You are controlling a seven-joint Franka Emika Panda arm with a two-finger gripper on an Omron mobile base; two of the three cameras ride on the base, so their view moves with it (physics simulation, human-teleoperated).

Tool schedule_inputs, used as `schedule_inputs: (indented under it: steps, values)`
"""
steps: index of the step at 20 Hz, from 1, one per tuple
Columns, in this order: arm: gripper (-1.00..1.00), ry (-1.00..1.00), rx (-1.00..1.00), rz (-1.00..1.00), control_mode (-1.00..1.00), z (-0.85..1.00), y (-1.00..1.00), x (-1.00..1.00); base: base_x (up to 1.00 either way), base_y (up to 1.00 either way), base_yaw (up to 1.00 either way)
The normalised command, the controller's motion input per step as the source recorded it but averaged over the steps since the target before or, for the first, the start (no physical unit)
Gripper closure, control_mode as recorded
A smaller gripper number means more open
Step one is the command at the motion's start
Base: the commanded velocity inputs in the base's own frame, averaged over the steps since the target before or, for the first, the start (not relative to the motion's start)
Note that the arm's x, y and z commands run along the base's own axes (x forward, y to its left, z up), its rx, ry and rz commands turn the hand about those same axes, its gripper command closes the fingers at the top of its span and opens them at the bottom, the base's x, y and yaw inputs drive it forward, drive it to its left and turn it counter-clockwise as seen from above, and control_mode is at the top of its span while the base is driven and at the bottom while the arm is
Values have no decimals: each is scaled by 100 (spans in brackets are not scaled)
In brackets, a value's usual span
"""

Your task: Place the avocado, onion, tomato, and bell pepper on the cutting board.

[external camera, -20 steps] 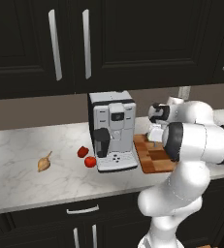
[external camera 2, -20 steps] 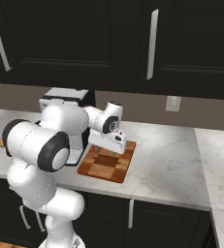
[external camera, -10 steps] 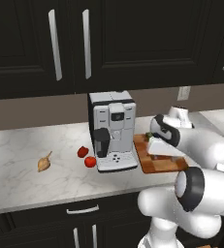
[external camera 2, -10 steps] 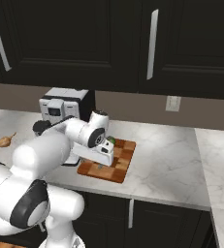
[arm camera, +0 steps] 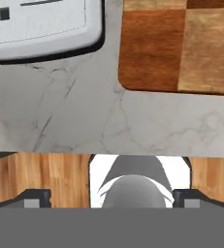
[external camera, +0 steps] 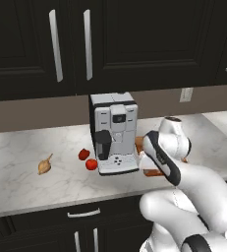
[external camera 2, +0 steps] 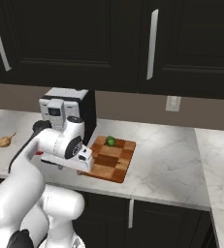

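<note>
The cutting board [external camera 2: 114,162] lies on the marble counter right of the coffee machine, and the green avocado [external camera 2: 111,141] rests on its far left part. My gripper [external camera 2: 86,166] hangs low over the counter's front edge, just off the board's near left corner [arm camera: 154,53]. It is open and empty, with the fingertips [arm camera: 36,197] wide apart. Left of the machine lie the bell pepper [external camera: 84,154] and, in front of it, the tomato [external camera: 91,164]. The onion [external camera: 44,166] sits farther left, also seen as a tan onion [external camera 2: 5,141] in the right base view.
A white and black coffee machine [external camera: 113,132] stands between the board and the other vegetables; its base [arm camera: 40,24] is close to my hand. Dark cabinets hang above. The counter's front edge [arm camera: 50,152] runs just below the gripper. A wall outlet [external camera 2: 172,103] is behind the board.
My arm has pulled back from over the board toward the counter's front edge beside the coffee machine. The avocado stays on the board, apart from the open gripper.
</note>
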Motion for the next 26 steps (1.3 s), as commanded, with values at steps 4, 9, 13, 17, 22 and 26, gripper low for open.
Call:
schedule_inputs:
  steps: [4, 9, 13, 17, 22, 26]
  values:
    - [-100, -1, 0, 3, -100, 11, 72, 0, 0, 0, 0]
    - [-100, -6, 0, 1, -100, 22, 78, 0, 0, 0, 0]
    - [-100, -6, 0, 1, -100, 27, 93, 0, 0, 0, 0]
    - [-100, -2, 0, 0, -100, 22, 100, 9, 0, 0, 0]
    - [-100, 0, 0, 0, -100, 11, 95, 30, 0, 0, 0]
    - [-100, 0, 0, 0, -100, 20, 97, 63, 0, 0, 0]
